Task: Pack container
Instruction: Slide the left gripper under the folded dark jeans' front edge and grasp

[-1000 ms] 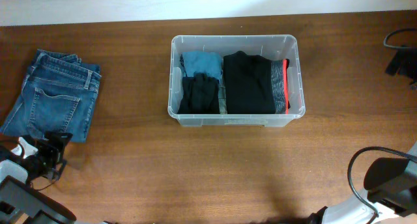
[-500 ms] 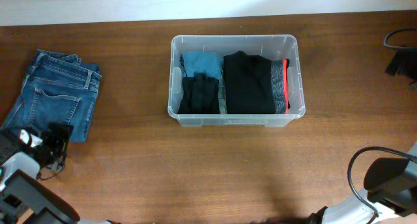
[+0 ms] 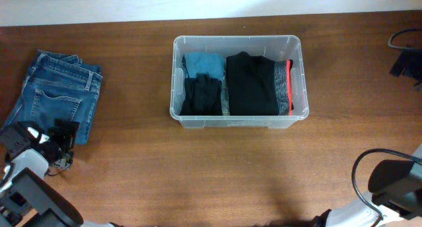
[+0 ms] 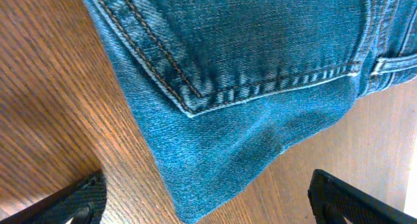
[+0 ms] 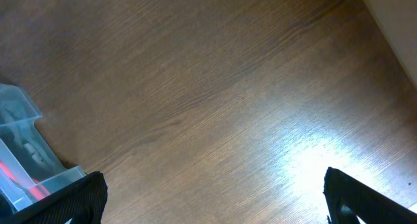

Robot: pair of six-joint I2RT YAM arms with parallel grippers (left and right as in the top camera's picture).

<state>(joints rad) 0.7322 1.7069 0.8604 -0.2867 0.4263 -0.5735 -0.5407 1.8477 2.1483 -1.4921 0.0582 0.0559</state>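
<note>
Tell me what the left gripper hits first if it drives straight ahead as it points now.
The folded jeans. The left gripper is open, with the jeans' corner right ahead of it in the wrist view, so denim likely comes first, or the table just beneath; depth is unclear.

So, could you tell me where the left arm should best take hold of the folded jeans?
Grip the jeans at the near corner, coming in low from the robot's side. That corner juts out flat over bare table, and the open left gripper has a finger on either side of it.
</note>
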